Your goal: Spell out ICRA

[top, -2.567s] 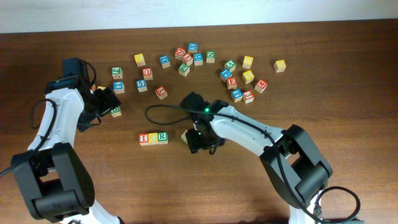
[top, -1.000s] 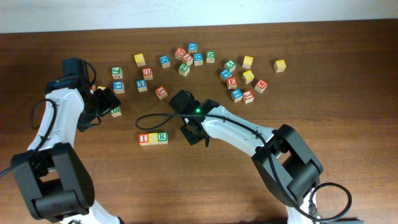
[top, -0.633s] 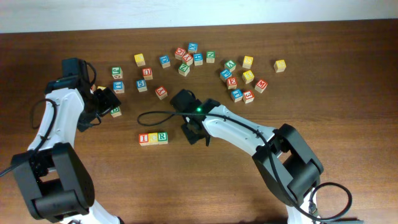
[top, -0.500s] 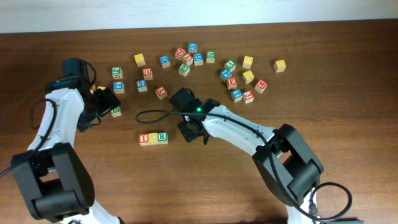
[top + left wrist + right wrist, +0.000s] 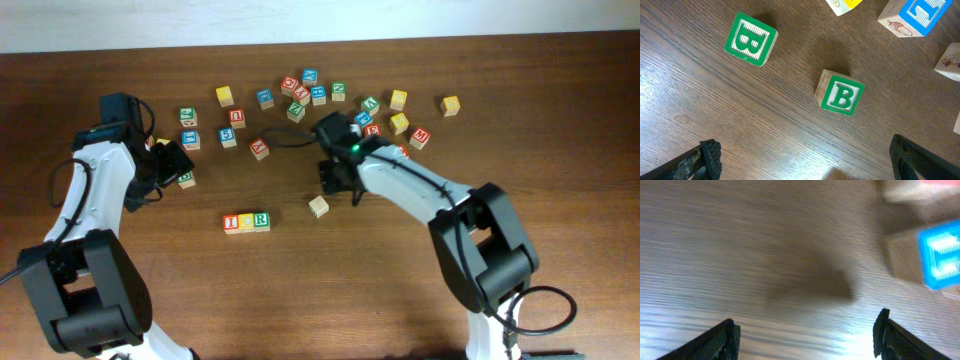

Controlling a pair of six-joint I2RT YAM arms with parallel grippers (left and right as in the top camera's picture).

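Just released — the fourth cube (image 5: 318, 206) sat short of the row (image 5: 246, 221).
The right gripper (image 5: 805, 332) had let go and pulled back toward the pile (image 5: 385, 125), fingers spread over bare table (image 5: 740, 240). The cube lay alone, skewed, plain face up, letter hidden — near but apart from the R (image 5: 261, 220) ending I (image 5: 231, 222), C (image 5: 246, 222). It likely needed turning and closing up. The left gripper (image 5: 807, 160) hung spread above two green Bs (image 5: 842, 95).
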